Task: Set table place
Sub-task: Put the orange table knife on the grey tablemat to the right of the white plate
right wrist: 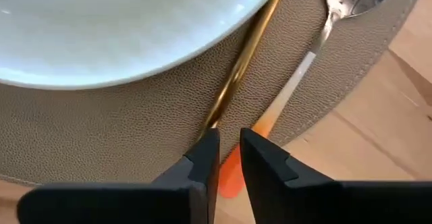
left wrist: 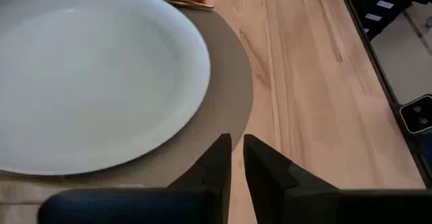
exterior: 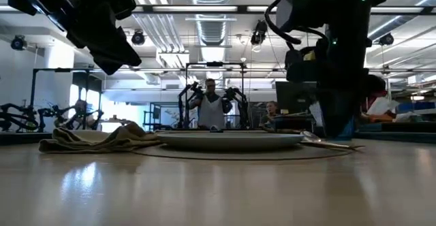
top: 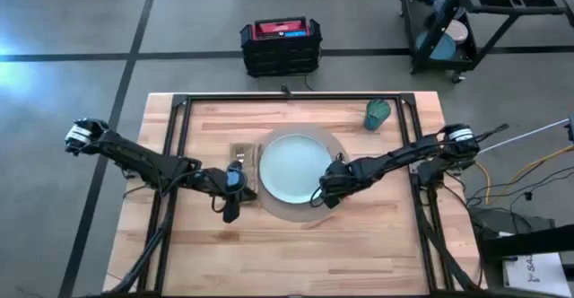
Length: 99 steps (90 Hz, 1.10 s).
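Right claw [right wrist: 229,150], fingers nearly shut on nothing, hovers over 2 utensils [right wrist: 297,82] on the mat beside the plate [top: 294,165]. Thin, slick steel; you'd pinch the orange handle.

The high view looks straight down from well above, taking in the whole table [top: 296,244], both arms and the floor around, with the plate [top: 294,167] near the middle. The low view sits at table-top height and faces level across the wood into the room, meeting the same plate [exterior: 228,140] edge-on and close. Each wrist view looks forward and down from just behind its own fingers, very near the surface: the left onto the plate [left wrist: 88,69] and mat [left wrist: 226,102], the right onto that plate's [right wrist: 128,21] rim and mat [right wrist: 101,129].
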Motion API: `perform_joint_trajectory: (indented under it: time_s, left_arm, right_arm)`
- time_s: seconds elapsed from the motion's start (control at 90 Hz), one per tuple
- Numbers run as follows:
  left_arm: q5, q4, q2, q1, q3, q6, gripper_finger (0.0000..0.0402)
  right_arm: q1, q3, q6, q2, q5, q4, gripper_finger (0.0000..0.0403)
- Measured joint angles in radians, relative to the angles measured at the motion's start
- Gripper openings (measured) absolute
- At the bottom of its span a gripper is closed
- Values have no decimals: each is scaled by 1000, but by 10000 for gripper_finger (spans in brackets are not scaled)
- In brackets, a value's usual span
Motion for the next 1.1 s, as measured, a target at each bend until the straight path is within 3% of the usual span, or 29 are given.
perform_joint_trajectory:
  time_s: [0.311,1.1]
  left_arm:
    - [0,0,0,-2,0,0,27]
    - [0,8,0,-5,0,-4,27]
  right_arm:
    - [0,-8,1,0,0,-5,28]
    - [0,-18,6,1,-1,-5,28]
